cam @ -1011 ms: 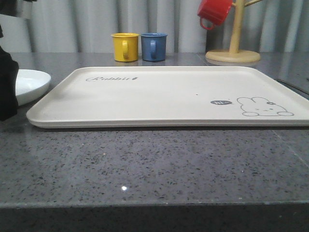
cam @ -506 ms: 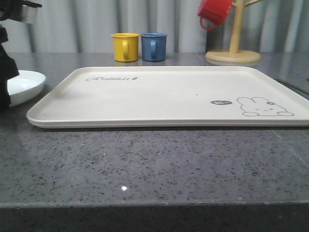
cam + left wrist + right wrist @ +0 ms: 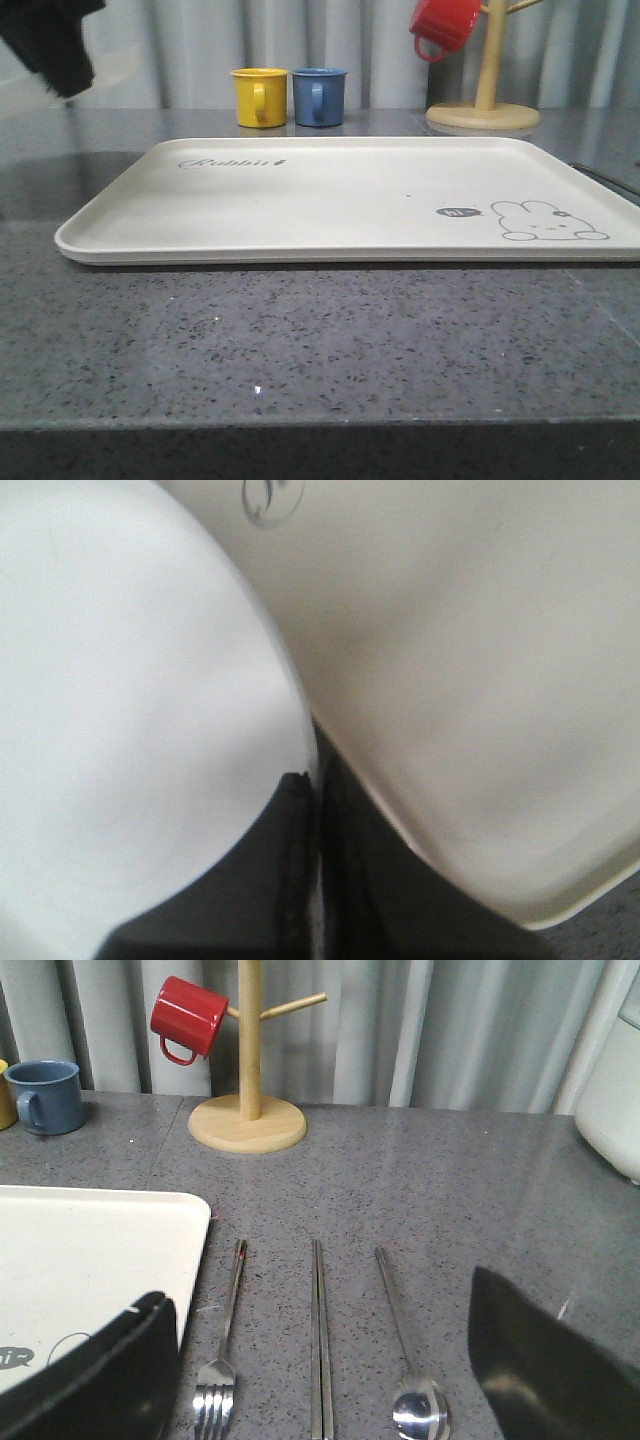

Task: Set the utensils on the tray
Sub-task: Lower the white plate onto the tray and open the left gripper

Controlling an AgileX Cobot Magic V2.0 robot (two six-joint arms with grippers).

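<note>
Tray [image 3: 350, 195]: large, flat, cream, with rounded corners and a low rim, lying level on the grey speckled counter; "Rabbit" script near its far left corner, grey bunny drawing near its right end.
Plate [image 3: 120, 710]: round, shallow, white, held up off the counter, pinched at its rim between two dark fingers, next to the tray's corner.
Fork [image 3: 222, 1345], chopsticks [image 3: 320, 1340], spoon [image 3: 408, 1355]: silver, lying side by side and parallel on the counter, just beside the tray's edge.

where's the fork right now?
In the right wrist view the fork lies on the grey counter just beside the tray's edge, with the chopsticks and then the spoon lined up on its other side.
</note>
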